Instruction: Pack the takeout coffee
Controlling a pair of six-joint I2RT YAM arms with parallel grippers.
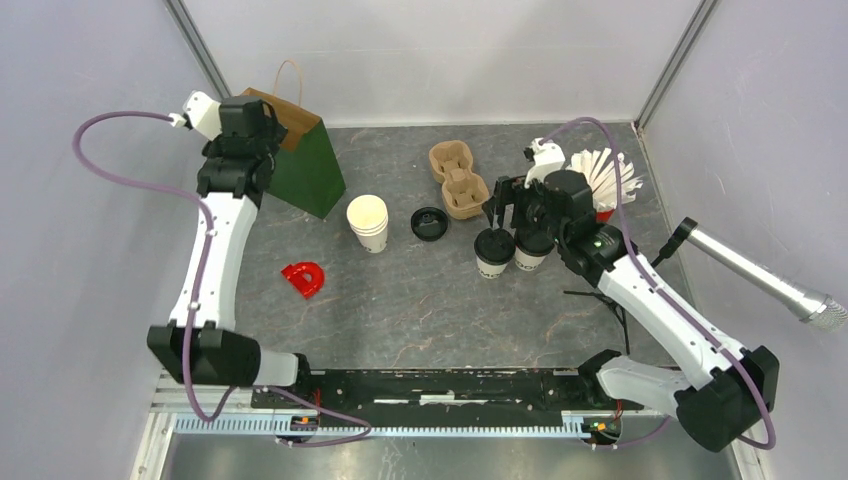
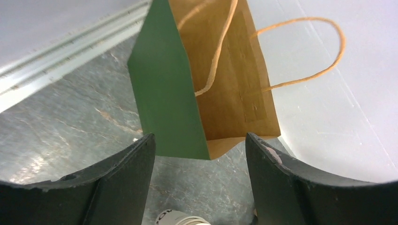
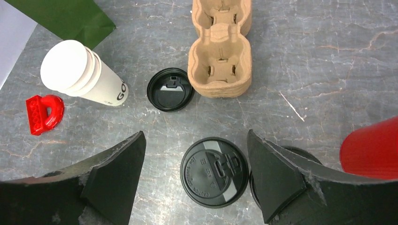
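Takeout coffee (image 1: 491, 252): upright on the table, right of centre in the top view, black lid on, close beside a second lidded cup (image 1: 532, 248). Not yet lifted. Right gripper (image 1: 508, 210) directly above, jaws apart and straddling the lid in the wrist view, clamped on nothing. Farther up the frame, cardboard carrier (image 1: 458, 178) with no cup in it; loose lid (image 1: 429, 223) and stack of plain cups (image 1: 368, 222) to its left. Paper bag (image 1: 305, 165) upright at upper left; left gripper (image 1: 262, 128) over it, jaws apart, holding nothing. Judged: packing not begun; grasp, carry and placing all outstanding.
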